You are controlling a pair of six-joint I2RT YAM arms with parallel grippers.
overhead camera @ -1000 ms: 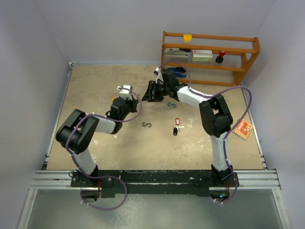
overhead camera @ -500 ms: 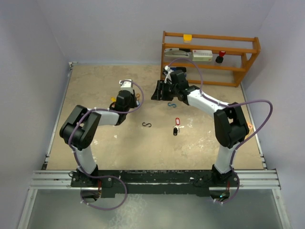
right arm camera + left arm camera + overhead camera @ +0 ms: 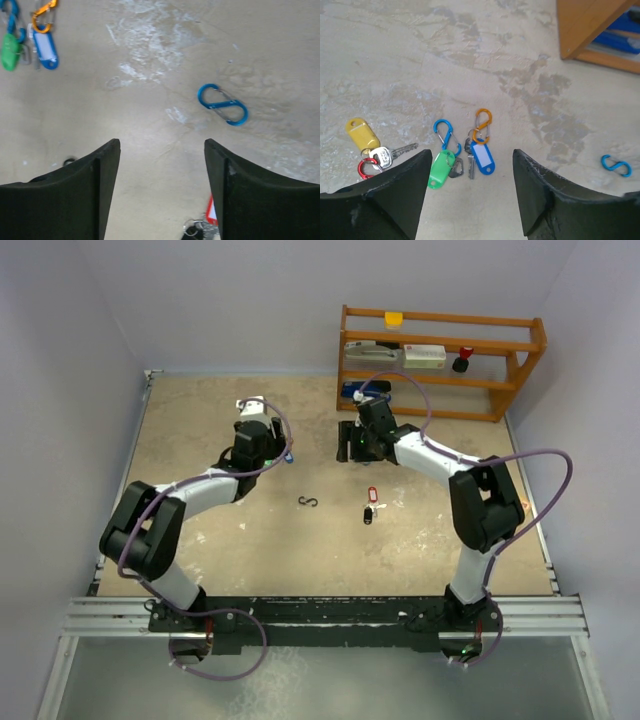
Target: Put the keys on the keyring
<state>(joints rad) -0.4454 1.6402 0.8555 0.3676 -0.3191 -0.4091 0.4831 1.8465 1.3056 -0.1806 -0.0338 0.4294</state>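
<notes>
Several keys lie on the table just ahead of my open left gripper (image 3: 471,155). A yellow-tagged key (image 3: 362,135) is joined to a red ring (image 3: 366,167). The green-tagged one (image 3: 439,170) hangs on a blue S-clip (image 3: 445,132), and the blue-tagged one (image 3: 482,157) on an orange S-clip (image 3: 482,122). I cannot tell which piece is the keyring. My right gripper (image 3: 161,145) is open and holds nothing. A loose blue S-clip (image 3: 222,104) lies ahead of it, and the red-tagged key (image 3: 211,210) with a black fob (image 3: 192,232) lies below it.
A black S-clip (image 3: 308,502) lies alone in the middle of the table. A wooden shelf (image 3: 440,350) with small items stands at the far right, close behind the right gripper (image 3: 350,445). Walls close in the table's left and right sides.
My left gripper has opened from shut and let go; the tagged keys now lie on the table before it. My right gripper opened wider and drew away to the right.
</notes>
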